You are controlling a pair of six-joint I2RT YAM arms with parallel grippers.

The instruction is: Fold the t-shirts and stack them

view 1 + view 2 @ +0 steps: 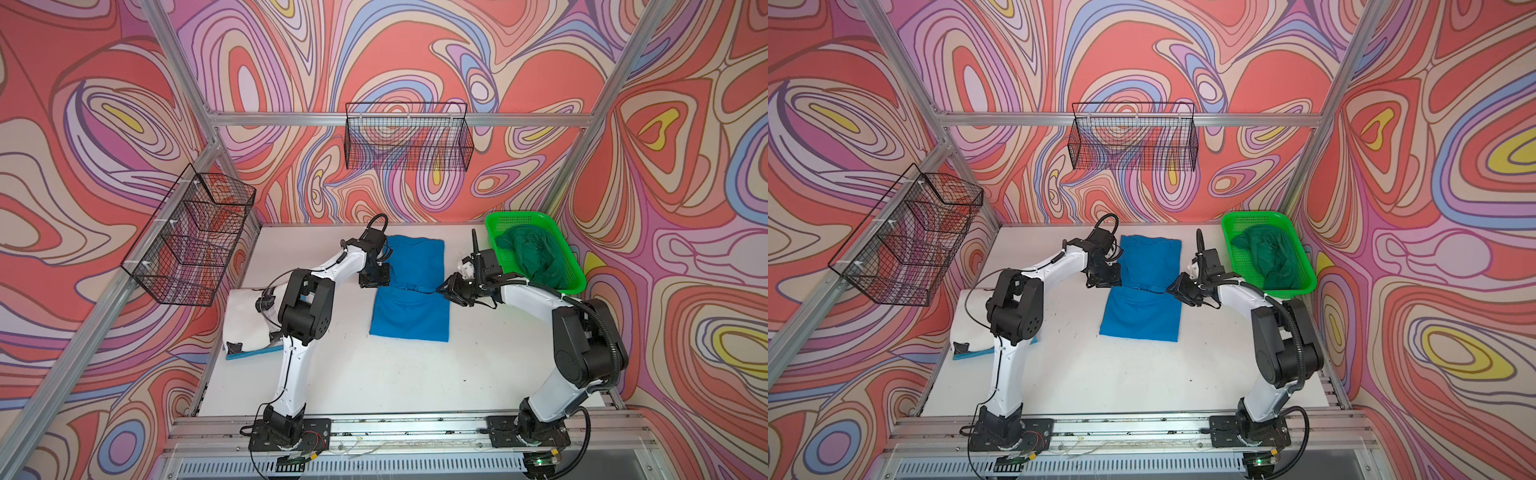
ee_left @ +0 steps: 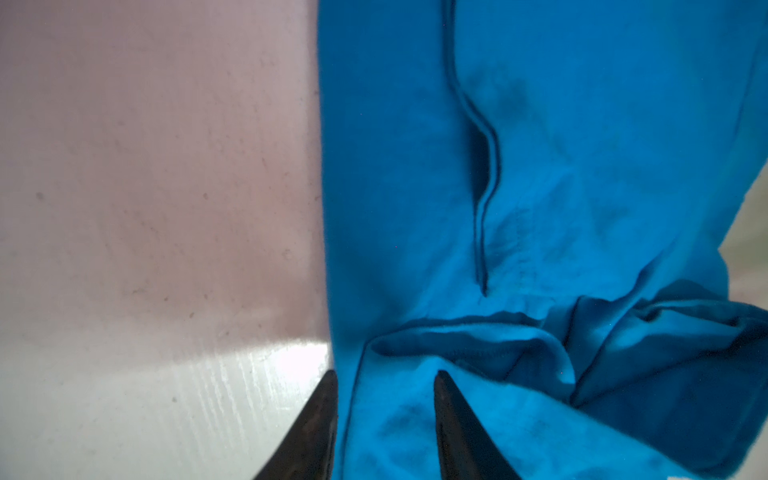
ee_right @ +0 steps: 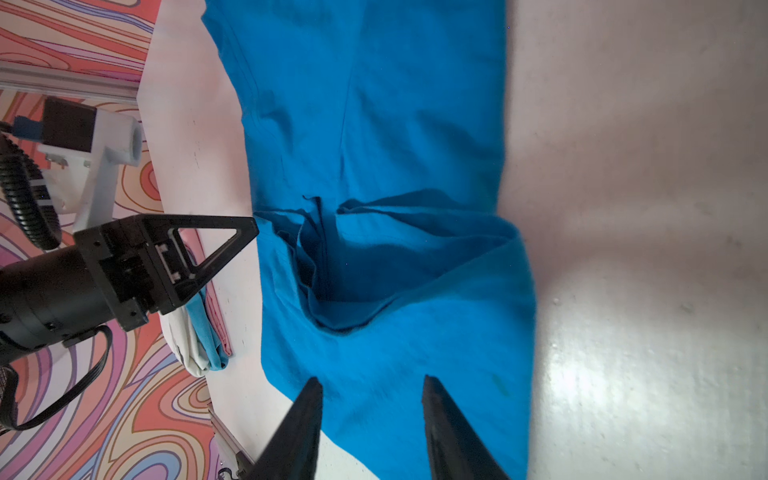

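The bright blue t-shirt (image 1: pixel 409 299) (image 1: pixel 1142 307) lies in the middle of the white table as a long strip. A bunched crease runs across its middle (image 3: pixel 332 266). My left gripper (image 1: pixel 376 278) (image 2: pixel 386 374) is at the strip's left edge by the crease, open, one finger over the table and one over the cloth. My right gripper (image 1: pixel 446 291) (image 3: pixel 372 378) hangs open over the right edge, opposite. At the left, a folded white t-shirt (image 1: pixel 245 316) lies on a lighter blue one (image 1: pixel 253 353), partly behind my left arm. A dark green t-shirt (image 1: pixel 532 253) is crumpled in the basket.
The bright green plastic basket (image 1: pixel 519 216) stands at the table's back right corner, just behind my right arm. A black wire basket (image 1: pixel 407 137) hangs on the back wall and a second one (image 1: pixel 191 241) on the left wall. An aluminium rail (image 1: pixel 374 428) runs along the front edge.
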